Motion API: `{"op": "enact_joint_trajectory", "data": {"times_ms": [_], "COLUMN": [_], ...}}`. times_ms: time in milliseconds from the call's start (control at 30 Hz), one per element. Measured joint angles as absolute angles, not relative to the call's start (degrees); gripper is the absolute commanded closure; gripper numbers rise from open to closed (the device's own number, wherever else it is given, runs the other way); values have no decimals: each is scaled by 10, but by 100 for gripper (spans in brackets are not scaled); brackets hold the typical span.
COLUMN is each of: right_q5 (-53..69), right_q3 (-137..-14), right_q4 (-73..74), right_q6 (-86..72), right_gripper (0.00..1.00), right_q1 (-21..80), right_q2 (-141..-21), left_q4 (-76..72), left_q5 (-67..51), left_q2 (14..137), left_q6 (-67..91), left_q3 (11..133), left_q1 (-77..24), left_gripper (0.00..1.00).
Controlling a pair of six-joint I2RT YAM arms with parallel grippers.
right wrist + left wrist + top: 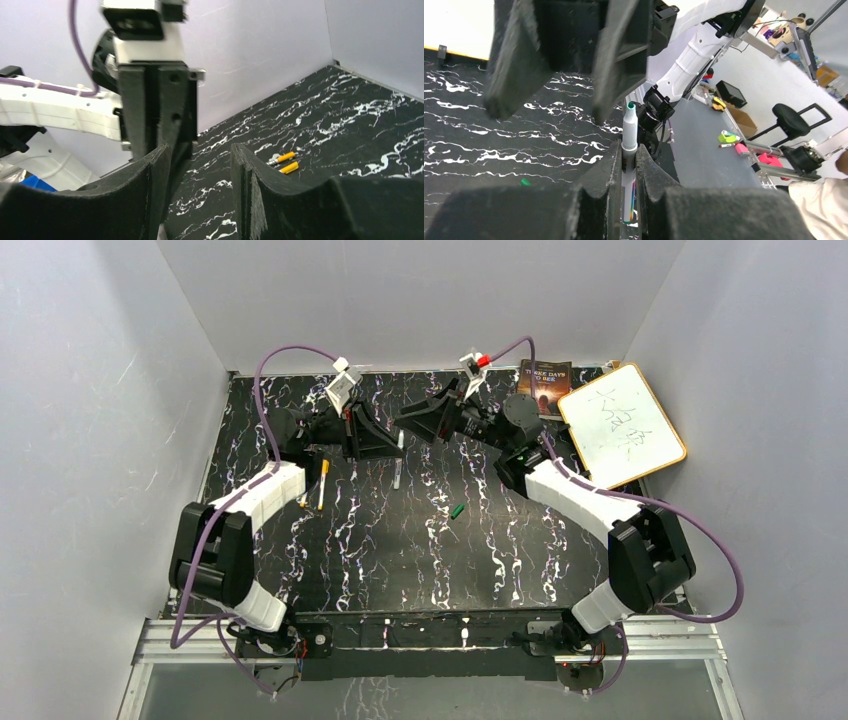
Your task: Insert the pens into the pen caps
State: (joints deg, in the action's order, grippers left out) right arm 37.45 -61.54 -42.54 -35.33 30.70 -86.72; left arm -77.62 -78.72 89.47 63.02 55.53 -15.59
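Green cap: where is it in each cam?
Top: green cap lies loose on the table, just right of centre, clear of both arms.
Left wrist: green cap at lower left, partly hidden.
Right wrist: not in it.
Shared landmark: the black marbled table, in all three.

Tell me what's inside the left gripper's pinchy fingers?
A whitish pen with a bare green tip, squeezed in the shut left gripper. The tip pokes out past the fingers. Its back end sinks between them, so that part cannot be seen.
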Motion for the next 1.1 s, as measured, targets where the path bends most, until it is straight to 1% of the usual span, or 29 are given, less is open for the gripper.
{"op": "enact_joint_trajectory", "data": {"times_ms": [67,167,367,700,833,1000,1100], "right_q5": [376,379,376,332,336,371,387], "right_q3": [-617,-618,-615,-587,-587,-587,-587], "right_q4": [-405,-380,-386,-439,-475,-513,-510], "right_q6": [-347,-339,-345,-357,-377,-402,-400], "right_gripper": [60,60,49,45,47,49,50], "right_q1": [308,311,315,315,314,316,323], "right_q2": [-872,-876,-875,-841,-839,-841,-841], "left_q4": [-756,-724,-689,-681,-681,-671,-673], "left_q5": [-791,-791,-791,-790,-789,-784,-778], "left_q2": [881,866,864,864,864,864,864], "left_q6": [604,567,529,516,515,513,517], "left_q3": [555,556,557,557,557,557,557], "left_q1": [-157,-157,-157,-157,-157,-157,-157], "left_gripper": [100,100,100,100,100,100,100]}}
